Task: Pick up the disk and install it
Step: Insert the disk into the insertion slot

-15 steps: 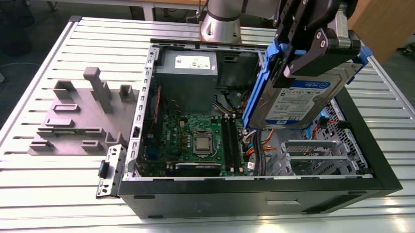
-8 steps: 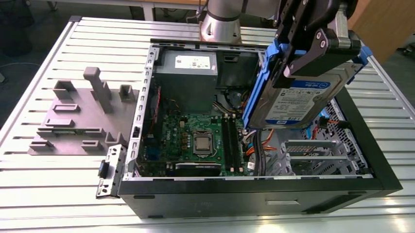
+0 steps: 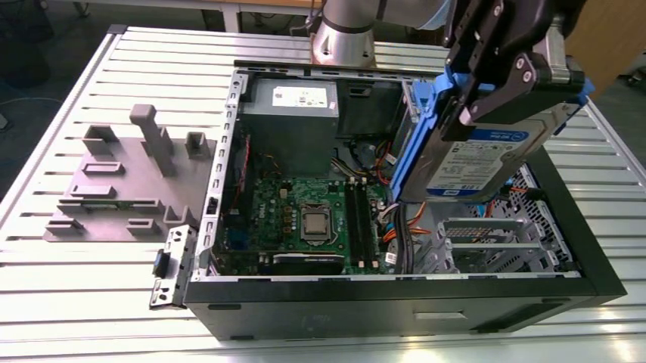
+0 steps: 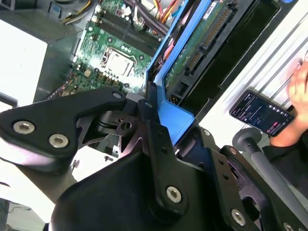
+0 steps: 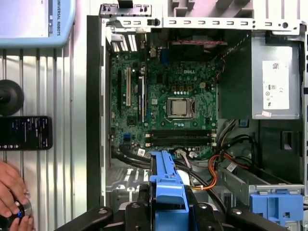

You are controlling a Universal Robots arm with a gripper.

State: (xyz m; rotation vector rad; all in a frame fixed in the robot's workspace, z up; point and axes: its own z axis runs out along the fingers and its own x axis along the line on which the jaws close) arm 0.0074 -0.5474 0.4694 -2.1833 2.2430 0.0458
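— Stock, largest first?
— One slatted metal table (image 3: 60, 287); one open black computer case (image 3: 404, 291); one grey moulded fixture plate (image 3: 116, 189); one green motherboard (image 3: 302, 204).
— And the disk?
— One disk (image 3: 485, 151): flat, silver, white-and-blue label, blue plastic frame. It is tilted on edge above the case, at the exterior view's right. My pincer (image 3: 500, 91): one, clenched on its framed end
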